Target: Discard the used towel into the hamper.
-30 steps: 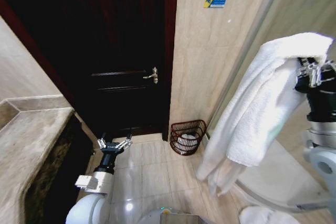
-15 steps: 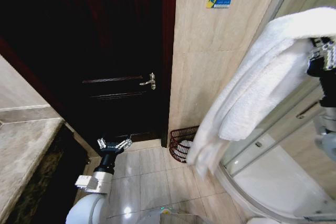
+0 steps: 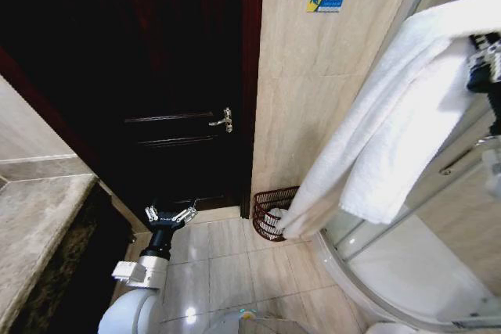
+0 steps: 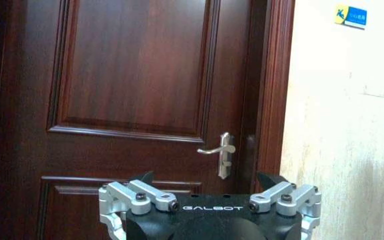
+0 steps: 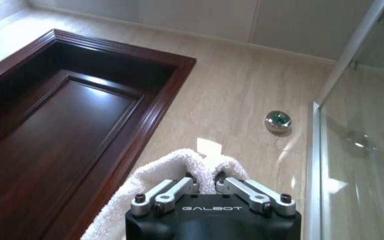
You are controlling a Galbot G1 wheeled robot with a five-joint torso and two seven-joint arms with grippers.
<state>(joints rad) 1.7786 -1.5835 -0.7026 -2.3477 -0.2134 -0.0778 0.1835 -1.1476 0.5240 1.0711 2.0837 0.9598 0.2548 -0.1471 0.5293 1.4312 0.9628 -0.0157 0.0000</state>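
A big white towel [image 3: 395, 123] hangs high at the right of the head view, draped down from my right gripper [image 3: 487, 56]. In the right wrist view that gripper [image 5: 205, 181] is shut on a fold of the towel [image 5: 178, 167]. The towel's lower end hangs in front of the dark red-brown wire hamper [image 3: 270, 210], which stands on the floor by the wall beside the door; something white lies inside it. My left gripper [image 3: 170, 215] is held low at the left, open and empty, pointing at the door [image 4: 138, 90].
The dark wooden door [image 3: 156, 76] with a metal handle [image 3: 224, 120] is shut. A stone counter [image 3: 35, 232] runs along the left. A curved glass shower enclosure [image 3: 407, 256] fills the right. Tiled floor [image 3: 227, 263] lies between my base and the hamper.
The camera swung from one second ago, shifting the whole picture. The towel's lower end has swung out and now hangs higher, over the hamper's right side. The left arm has not moved.
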